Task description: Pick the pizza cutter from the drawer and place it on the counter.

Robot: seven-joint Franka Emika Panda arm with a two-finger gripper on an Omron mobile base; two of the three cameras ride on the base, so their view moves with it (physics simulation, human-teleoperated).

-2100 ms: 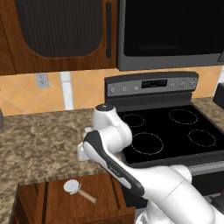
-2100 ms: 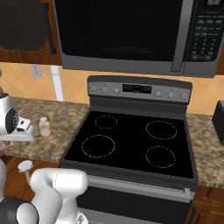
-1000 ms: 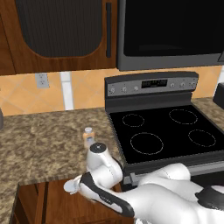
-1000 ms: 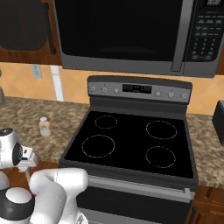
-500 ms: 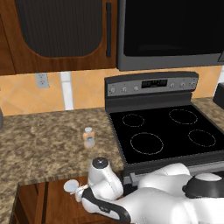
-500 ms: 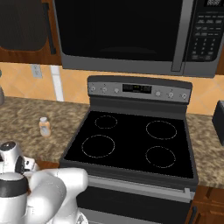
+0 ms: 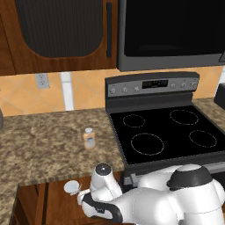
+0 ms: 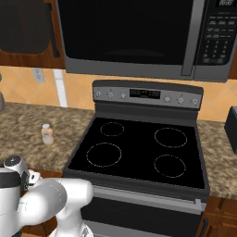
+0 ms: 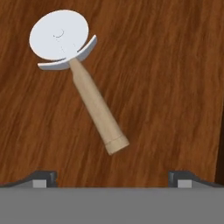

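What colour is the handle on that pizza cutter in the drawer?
Pale tan wood, the handle below the whitish-grey wheel; the hand view shows it best.

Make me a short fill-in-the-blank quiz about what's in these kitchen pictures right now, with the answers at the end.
1. The pizza cutter lies flat on the wooden floor of the ____.
2. The gripper has its fingertips spread, so it is ____.
3. The small bottle stands upright on the ____.
4. The stove top shows ____ ring marks.

Missing words: drawer; open; counter; four
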